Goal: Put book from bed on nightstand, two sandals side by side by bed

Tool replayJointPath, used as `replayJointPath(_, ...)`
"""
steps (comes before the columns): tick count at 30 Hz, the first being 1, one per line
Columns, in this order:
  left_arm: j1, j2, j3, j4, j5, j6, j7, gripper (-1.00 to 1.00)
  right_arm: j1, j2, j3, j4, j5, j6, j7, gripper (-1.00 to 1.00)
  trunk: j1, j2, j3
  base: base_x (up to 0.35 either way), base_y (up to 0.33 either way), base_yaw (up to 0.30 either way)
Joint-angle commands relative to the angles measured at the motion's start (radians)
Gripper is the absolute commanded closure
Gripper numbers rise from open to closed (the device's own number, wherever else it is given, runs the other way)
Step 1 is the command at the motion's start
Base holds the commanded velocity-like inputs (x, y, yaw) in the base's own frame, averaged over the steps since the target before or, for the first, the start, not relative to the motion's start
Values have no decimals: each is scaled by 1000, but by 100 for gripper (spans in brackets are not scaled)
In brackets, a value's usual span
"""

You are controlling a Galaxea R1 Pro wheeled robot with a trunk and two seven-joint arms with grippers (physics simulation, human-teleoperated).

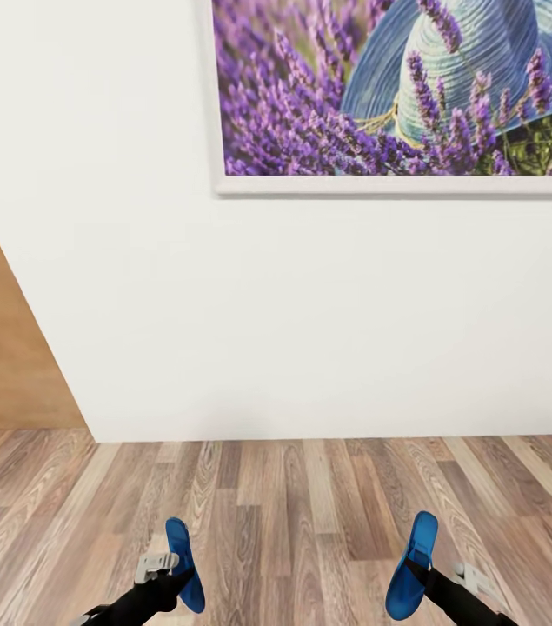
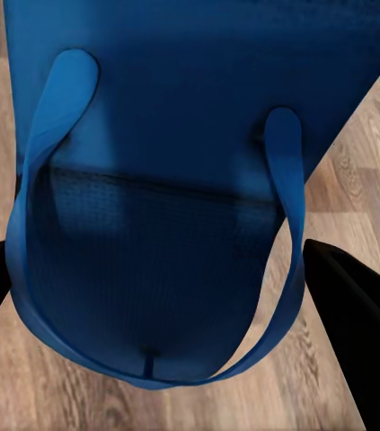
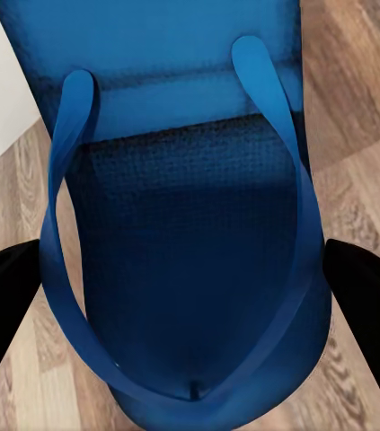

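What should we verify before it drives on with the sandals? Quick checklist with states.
1. Left gripper holding a sandal: ok, held off the floor.
2. Right gripper holding the other sandal: ok.
3. Grip firmness on each sole: cannot tell.
4. Bed in sight for placement: not ok; the head view faces a white wall with a lavender picture.
5. Wood floor ahead free of obstacles: ok up to the wall.

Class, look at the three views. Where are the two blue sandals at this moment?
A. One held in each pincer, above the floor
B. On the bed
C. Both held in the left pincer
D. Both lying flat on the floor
A: the left pincer holds one sandal and the right pincer holds the other sandal, both above the wood floor.
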Motion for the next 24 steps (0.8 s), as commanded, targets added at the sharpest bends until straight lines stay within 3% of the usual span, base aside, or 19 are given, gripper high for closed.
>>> replayJointPath(1, -1, 0, -9, 1, 4, -7, -1, 100, 0, 0, -3, 0, -9, 9, 5, 100, 0, 0, -1, 13, 0, 222)
replayJointPath(9, -1, 0, -9, 1, 4, -6, -2, 100, 0, 0, -3, 0, -9, 9, 5, 100, 0, 0, -1, 57, 0, 113)
replayJointPath(24, -1, -1, -9, 0, 4, -7, -3, 100, 0, 0, -3, 0, -9, 9, 5, 100, 0, 0, -1, 318, 0, 2)
